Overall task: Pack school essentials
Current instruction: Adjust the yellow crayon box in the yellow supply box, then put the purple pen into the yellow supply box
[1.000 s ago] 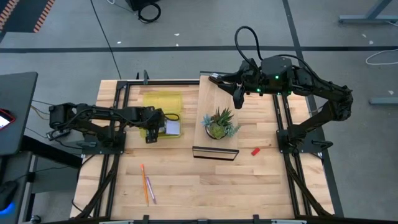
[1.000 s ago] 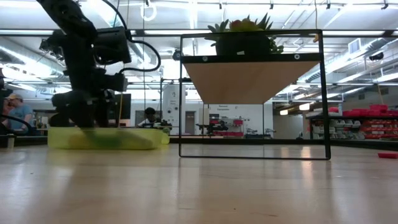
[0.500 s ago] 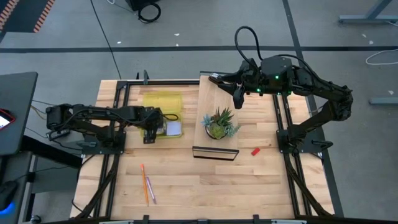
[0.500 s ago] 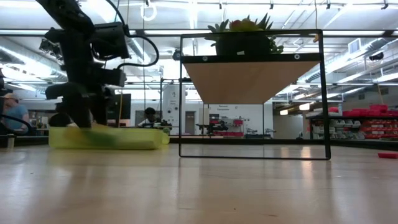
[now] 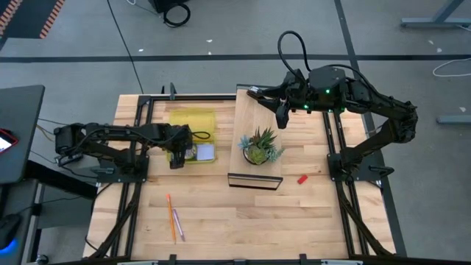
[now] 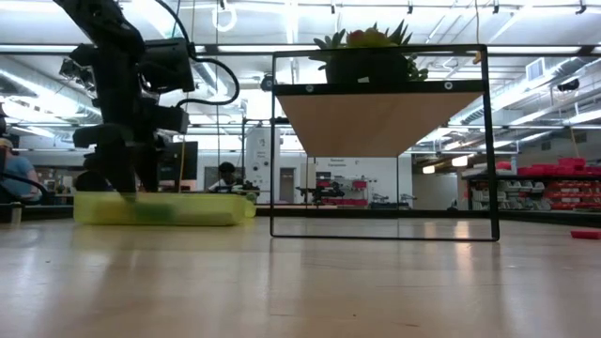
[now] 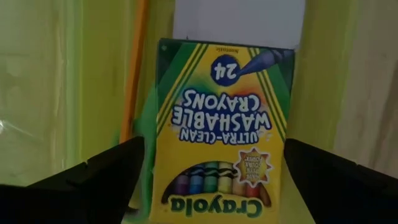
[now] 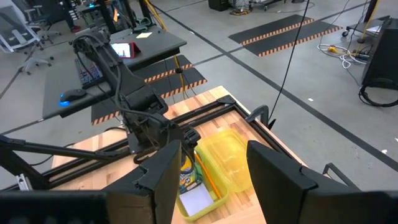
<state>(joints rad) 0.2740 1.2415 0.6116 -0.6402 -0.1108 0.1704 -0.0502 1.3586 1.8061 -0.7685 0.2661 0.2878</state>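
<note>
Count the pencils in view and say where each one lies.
3. An orange pencil and a purple pencil lie side by side on the table's near left; another orange pencil lies in the yellow case. More may be hidden.

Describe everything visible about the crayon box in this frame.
The crayon box is a flat yellow-and-green cardboard pack printed "Crayola Ultra-Clean Washable Crayons, 24", with a picture of a row of crayons. It looks closed and undamaged. It lies face up in the translucent yellow case, partly covering a white pad, with an orange pencil alongside. The open left gripper straddles it, fingers either side without visibly touching.
</note>
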